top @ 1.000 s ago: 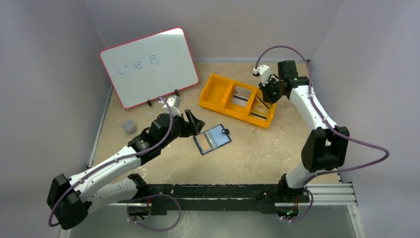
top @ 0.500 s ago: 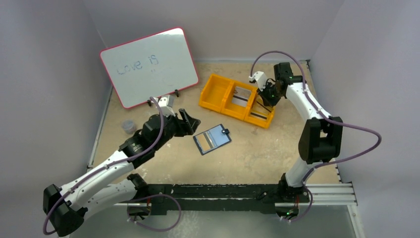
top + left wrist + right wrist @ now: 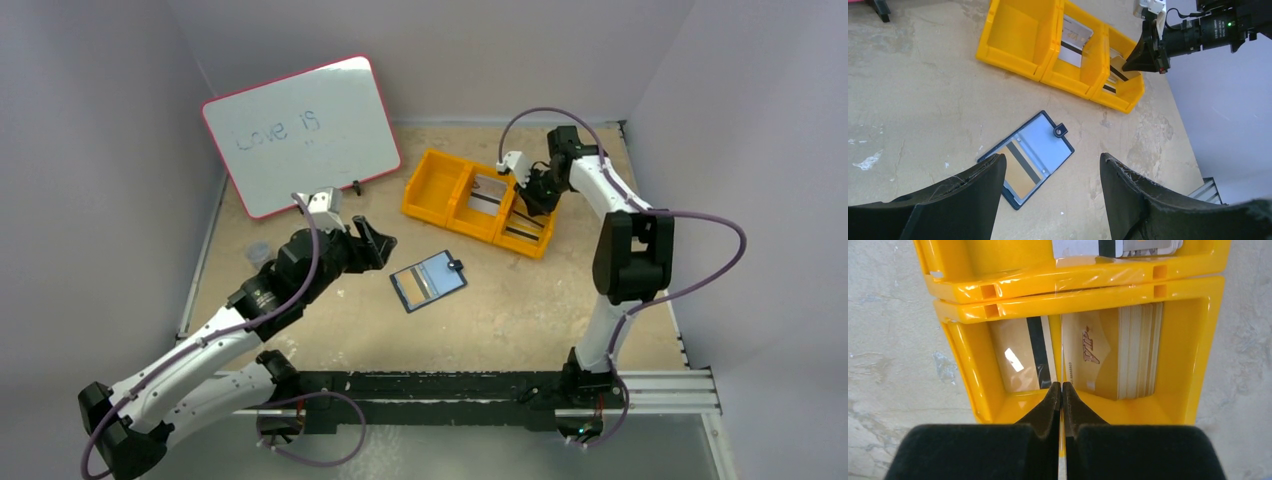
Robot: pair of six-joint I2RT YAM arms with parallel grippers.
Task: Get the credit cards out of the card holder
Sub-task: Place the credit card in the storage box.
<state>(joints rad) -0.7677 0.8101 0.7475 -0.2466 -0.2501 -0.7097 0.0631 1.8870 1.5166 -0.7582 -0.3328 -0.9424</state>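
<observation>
Lilac walls (image 3: 120, 150) close in a sandy bench (image 3: 520, 300) with a whiteboard (image 3: 300, 130) propped at the back left. Over the past second the left pincer (image 3: 375, 245) has backed away from the card holder (image 3: 428, 281), and it now hangs wide open and empty just beside it. The holder has not shifted. It lies unfolded mid-bench, and a tan striped card (image 3: 1020, 170) is still tucked in one pocket. Meanwhile the right pincer (image 3: 1061, 390) has swung in low over the right-hand bin of the orange tray (image 3: 432, 188). It is pinched almost shut on what looks like a thin card seen edge-on. Other credit cards (image 3: 1098, 355) already rest in that bin and in the middle one. By my reading this card is about to be dropped, and the one left in the holder means the job is not finished.
</observation>
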